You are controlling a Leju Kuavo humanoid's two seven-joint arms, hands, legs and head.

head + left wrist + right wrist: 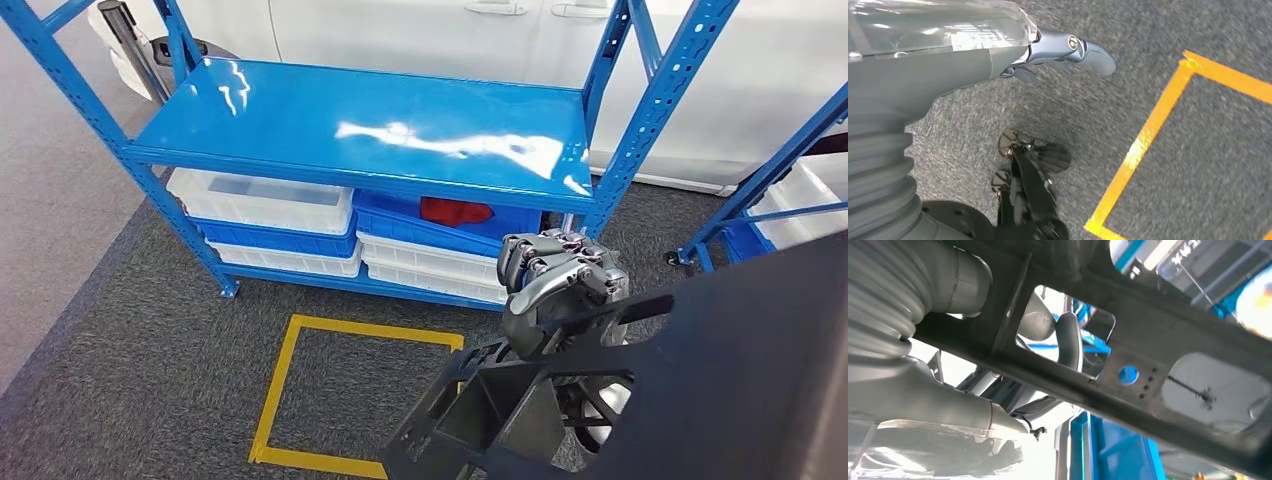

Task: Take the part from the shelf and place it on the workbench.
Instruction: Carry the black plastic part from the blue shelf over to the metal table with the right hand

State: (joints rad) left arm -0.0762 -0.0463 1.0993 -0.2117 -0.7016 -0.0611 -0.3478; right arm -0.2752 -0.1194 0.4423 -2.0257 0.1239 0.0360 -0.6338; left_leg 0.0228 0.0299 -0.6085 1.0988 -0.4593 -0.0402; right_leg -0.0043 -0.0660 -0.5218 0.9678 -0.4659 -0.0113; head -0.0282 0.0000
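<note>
Nearest in the head view, the part is carried low at the right, held clear of the shelf and above the carpet. It is a large, flat, matte black piece with an open frame of struts and angular cut-outs at its left end. The right hand is clamped on its upper edge, fingers curled over a thin black bar. In the right wrist view the same part is seen as a dark bar pierced by a rectangular opening, one round hole and a larger rounded cut-out, with the right hand's fingers visible through the rectangular opening.

The left hand is seen hanging over the grey carpet; one pale finger is extended, and whether the fingers are apart or together cannot be told.

One square of yellow tape is marked on the carpet to the left of the part, with open floor inside it and between it and the shelf.

Beyond, the blue shelf's glossy top board is bare. On the lower level, four white bins and two blue bins are stacked, and one red object lies in a blue bin. A second blue rack is cut by the right edge, and a white car stands behind.
</note>
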